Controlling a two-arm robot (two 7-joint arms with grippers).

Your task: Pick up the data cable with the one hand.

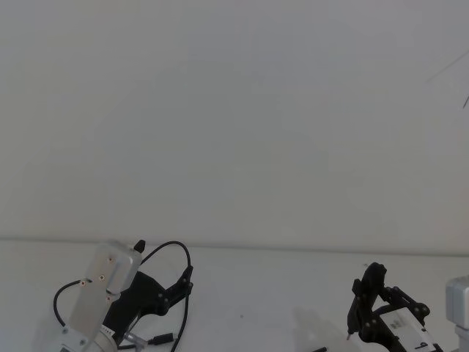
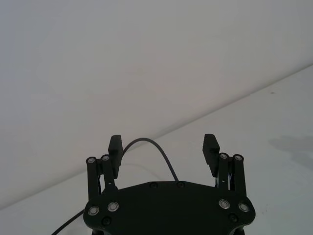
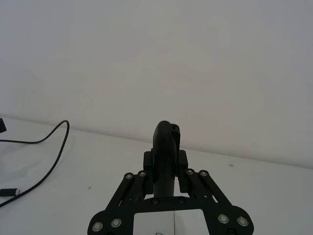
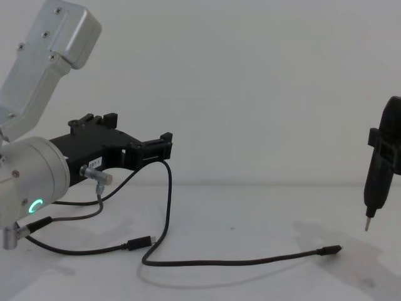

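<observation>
Left black pincer (image 2: pixel 164 147), jaws apart, is straddling the raised loop of our long thin black data cable (image 2: pixel 142 139). Its tail is lying toward the right edge of the white counter (image 4: pixel 250 213), where our right pincer (image 3: pixel 166 164) is clamping a dark tool (image 4: pixel 379 169).

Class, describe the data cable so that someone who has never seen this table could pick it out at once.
Start at the left claw, raised over the white table. From beside its tip the data cable, thin and black, drops to the table and runs far toward the right. Its plug is slim and all black, while the neighbouring black cable ends in a silver-tipped plug.
</observation>
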